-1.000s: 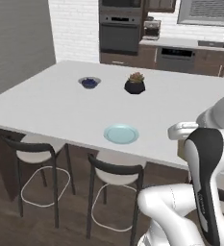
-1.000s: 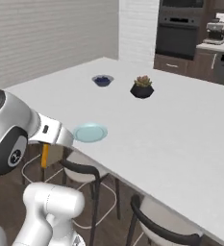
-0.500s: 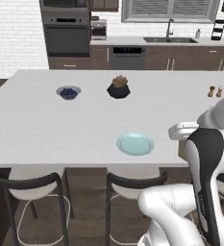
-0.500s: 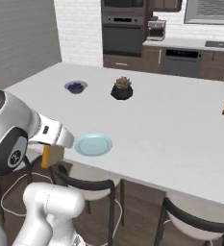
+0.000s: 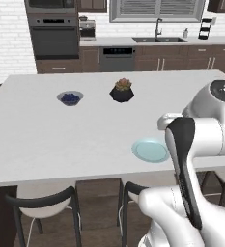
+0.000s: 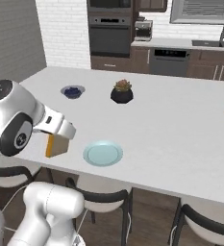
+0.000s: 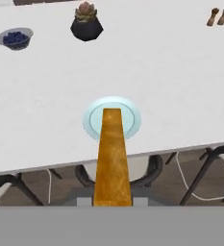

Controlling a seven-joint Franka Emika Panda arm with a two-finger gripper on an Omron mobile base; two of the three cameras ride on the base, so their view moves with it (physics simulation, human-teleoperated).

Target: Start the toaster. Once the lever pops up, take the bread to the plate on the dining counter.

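The bread (image 6: pixel 57 145), a tan slice seen edge-on, sits upright in my gripper (image 7: pixel 113 200), which is shut on it. In the hand view the bread (image 7: pixel 113 158) reaches up across the pale blue-green plate (image 7: pixel 112 117). The plate (image 6: pixel 103 153) lies near the front edge of the white dining counter (image 6: pixel 171 125). The slice hangs just left of the plate, above the counter's edge. In the left base view the plate (image 5: pixel 151 150) lies beside my white arm, and the arm covers the gripper there. The toaster is out of view.
A small bowl of dark berries (image 5: pixel 70 98) and a black plant pot (image 5: pixel 122 91) stand further back on the counter. A brown and a white shaker stand at its far right. Dark chairs (image 5: pixel 46 202) (image 6: pixel 104 197) are tucked under the front edge.
The base has driven and turned, so the whole scene has shifted; the counter now lies square ahead and the plate is closer. The bread stays in the gripper.
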